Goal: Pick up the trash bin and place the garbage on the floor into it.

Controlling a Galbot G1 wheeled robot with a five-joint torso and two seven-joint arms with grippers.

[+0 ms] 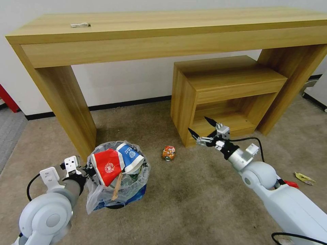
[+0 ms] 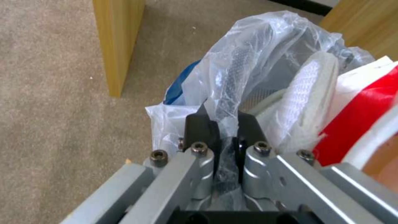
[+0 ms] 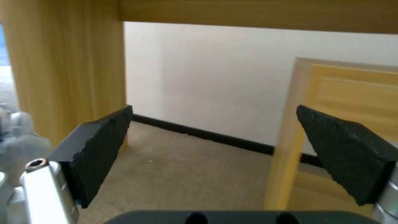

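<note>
The trash bin (image 1: 117,190), lined with a clear crinkled bag, is at the lower left by the desk leg. It holds a red paper cup (image 1: 108,166), a blue-and-white cup (image 1: 130,155) and a wooden stick (image 1: 117,188). My left gripper (image 1: 89,170) is shut on the bag-covered rim. In the left wrist view the left gripper (image 2: 223,123) pinches the plastic, with a white slipper (image 2: 307,93) and the red cup (image 2: 360,118) inside the bin (image 2: 248,62). A crushed orange can (image 1: 169,152) lies on the carpet. My right gripper (image 1: 198,124) hovers open, right of and above the can; the right wrist view shows the gripper (image 3: 219,146) empty.
A long wooden desk (image 1: 163,30) spans the back, its left leg (image 1: 68,109) just behind the bin. A low wooden cabinet (image 1: 221,92) stands behind the right gripper. A yellow wrapper (image 1: 305,178) and a red scrap (image 1: 291,183) lie on the carpet at right.
</note>
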